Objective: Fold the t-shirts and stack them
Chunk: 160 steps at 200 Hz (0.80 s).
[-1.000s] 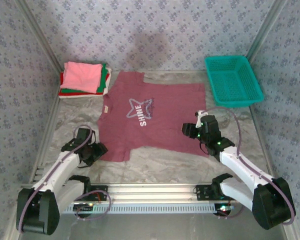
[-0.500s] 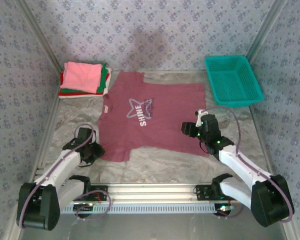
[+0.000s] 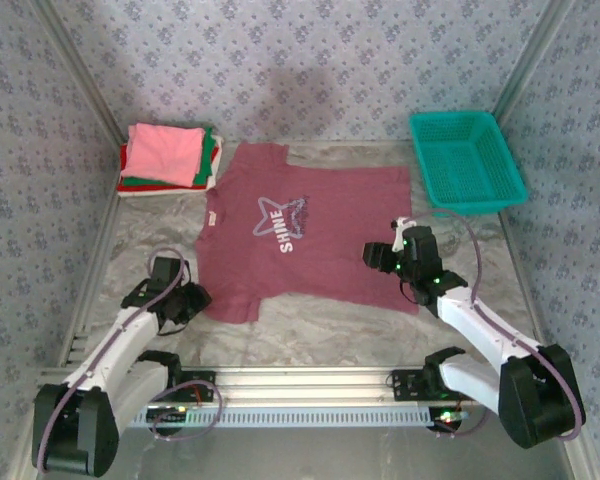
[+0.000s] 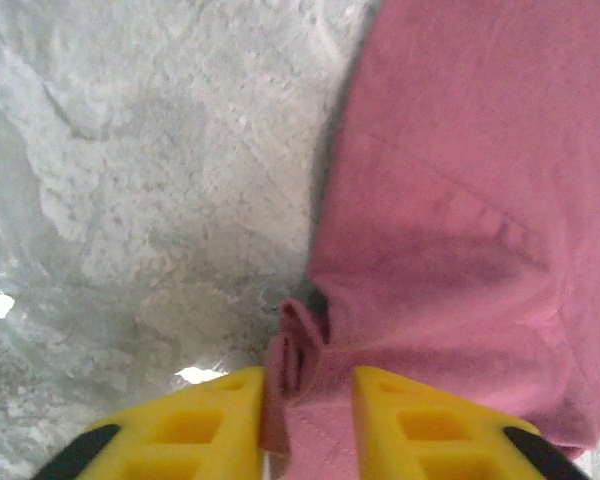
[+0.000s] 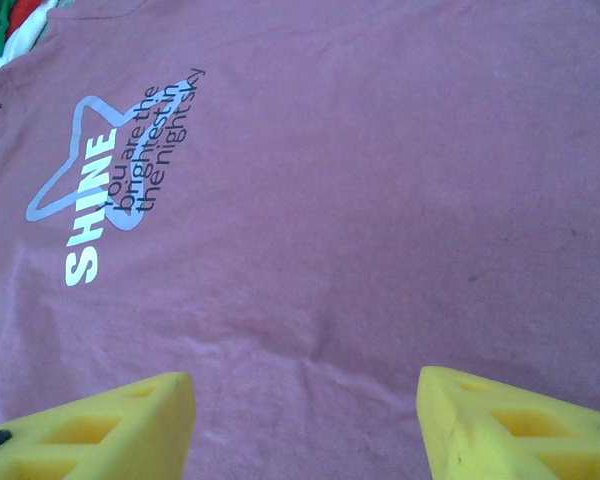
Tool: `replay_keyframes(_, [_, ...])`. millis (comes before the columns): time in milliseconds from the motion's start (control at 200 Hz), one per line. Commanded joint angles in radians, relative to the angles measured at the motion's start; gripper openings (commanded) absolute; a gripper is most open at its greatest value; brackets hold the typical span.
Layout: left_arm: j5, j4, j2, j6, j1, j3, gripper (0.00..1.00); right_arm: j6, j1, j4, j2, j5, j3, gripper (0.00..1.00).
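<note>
The maroon t-shirt [image 3: 305,235], with its white star and "SHINE" print [image 5: 90,205], lies spread flat in the middle of the table. My left gripper [image 3: 192,298] is at the shirt's near left corner, and its yellow fingers [image 4: 195,420] are closing on a bunched fold of maroon cloth [image 4: 300,350]. My right gripper [image 3: 380,258] hovers over the shirt's near right part. It is open, its fingertips [image 5: 520,420] wide apart with only flat cloth [image 5: 380,200] below. Folded shirts [image 3: 168,155], pink on top of green, red and white, are stacked at the far left.
A teal mesh basket [image 3: 467,160] stands at the far right. Patterned walls close in the back and both sides. A metal rail [image 3: 300,385] runs along the near edge between the arm bases. Bare marbled table surface [image 4: 150,170] shows left of the shirt.
The left gripper has shifted slightly at the shirt's near left corner, and the cloth is bunched between its fingers. The right gripper has stayed in place over the shirt.
</note>
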Motion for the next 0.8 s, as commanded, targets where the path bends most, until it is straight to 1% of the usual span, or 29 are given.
replay_keyframes(0, [0.014,-0.005,0.004,0.002,-0.006,-0.015,0.19,-0.021,-0.01,0.007,0.005,-0.018,0.032,0.63])
replay_keyframes(30, [0.014,-0.005,0.007,0.006,-0.005,-0.014,0.16,-0.021,-0.011,0.006,0.005,-0.019,0.031,0.63])
replay_keyframes(110, [0.018,-0.002,0.016,0.016,-0.005,-0.011,0.14,-0.021,-0.015,0.006,0.005,-0.02,0.028,0.64])
replay_keyframes(185, [0.019,-0.009,0.026,0.017,-0.005,-0.003,0.0,-0.015,-0.022,0.002,0.005,-0.023,0.026,0.64])
replay_keyframes(295, [0.018,-0.035,0.015,0.017,-0.005,0.012,0.0,0.008,-0.029,-0.04,-0.003,-0.018,0.036,0.65])
replay_keyframes(395, [0.017,-0.087,-0.018,0.014,-0.006,0.042,0.0,0.041,-0.024,-0.198,-0.021,0.027,0.083,0.65])
replay_keyframes(445, [0.017,-0.113,-0.048,0.009,-0.005,0.053,0.0,0.06,-0.009,-0.302,-0.036,0.081,0.115,0.65])
replay_keyframes(510, [0.012,-0.147,-0.092,-0.005,-0.005,0.063,0.0,0.126,0.002,-0.455,-0.056,0.146,0.149,0.66])
replay_keyframes(560, [0.012,-0.182,-0.127,-0.022,-0.004,0.07,0.0,0.182,-0.006,-0.581,-0.073,0.13,0.157,0.66])
replay_keyframes(630, [0.017,-0.208,-0.169,-0.045,-0.003,0.081,0.0,0.26,-0.057,-0.707,-0.103,0.098,0.155,0.66])
replay_keyframes(715, [0.025,-0.228,-0.197,-0.06,-0.003,0.097,0.0,0.331,-0.134,-0.787,-0.146,0.021,0.12,0.66])
replay_keyframes(794, [0.03,-0.25,-0.198,-0.065,-0.003,0.107,0.0,0.337,-0.213,-0.838,-0.165,-0.023,0.089,0.66])
